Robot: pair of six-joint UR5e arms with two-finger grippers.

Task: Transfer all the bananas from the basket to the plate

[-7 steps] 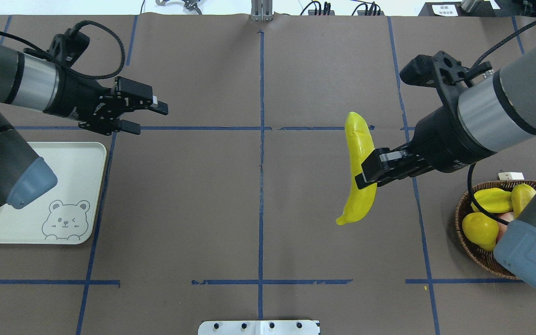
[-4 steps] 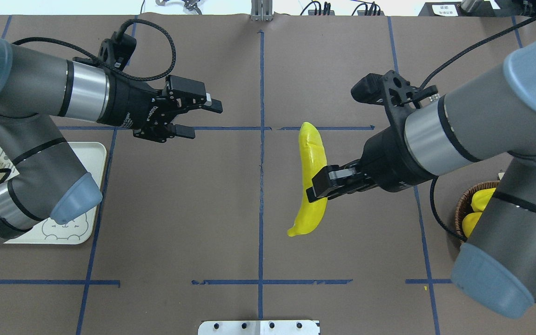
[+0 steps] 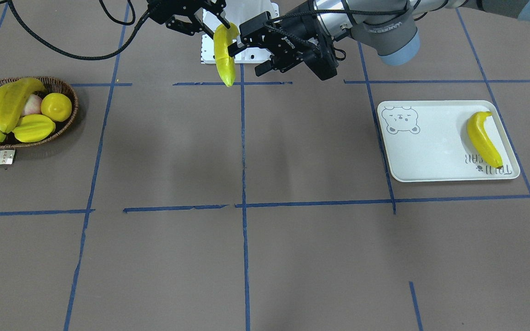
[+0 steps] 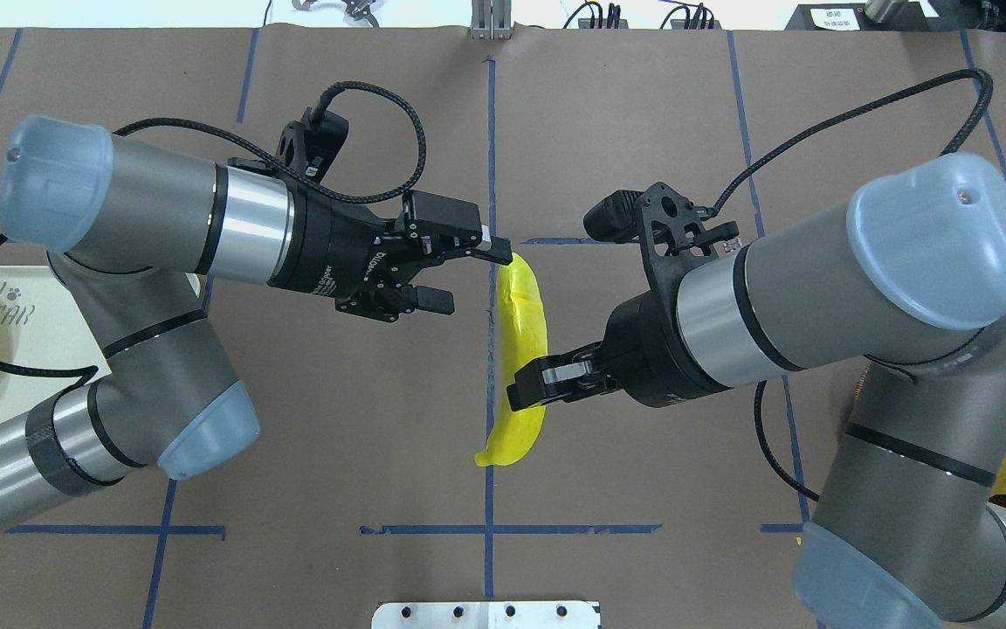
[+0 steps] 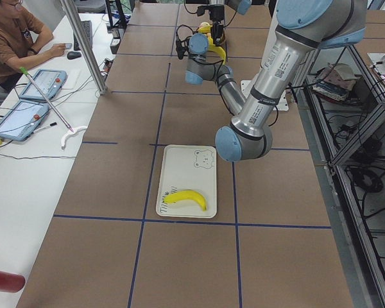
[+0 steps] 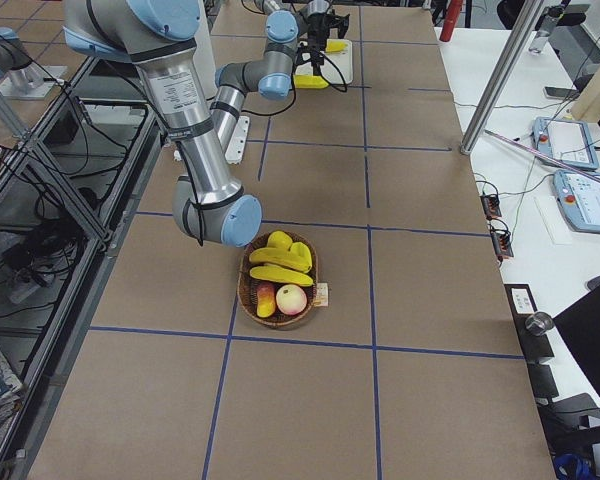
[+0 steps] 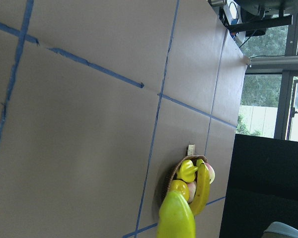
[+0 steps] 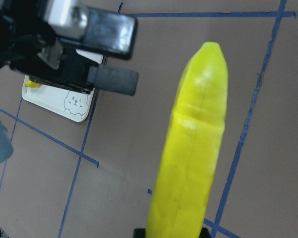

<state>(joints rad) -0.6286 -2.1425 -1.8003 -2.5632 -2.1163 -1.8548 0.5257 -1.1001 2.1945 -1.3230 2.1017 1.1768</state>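
The right hand (image 4: 525,389) pinches a banana (image 4: 522,323) above the desk (image 4: 320,454). The left hand (image 4: 471,279), spread, sits at its far tip. On the plate (image 3: 430,151) lies another banana (image 3: 483,140).

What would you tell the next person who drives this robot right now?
Right gripper: shut on the held banana, in mid-air.
Left gripper: open, its fingers beside that banana's far end, not gripping.
Done: one banana lies on the plate.
Left: pass and place the held one; two more bananas, it seems, sit in the basket.
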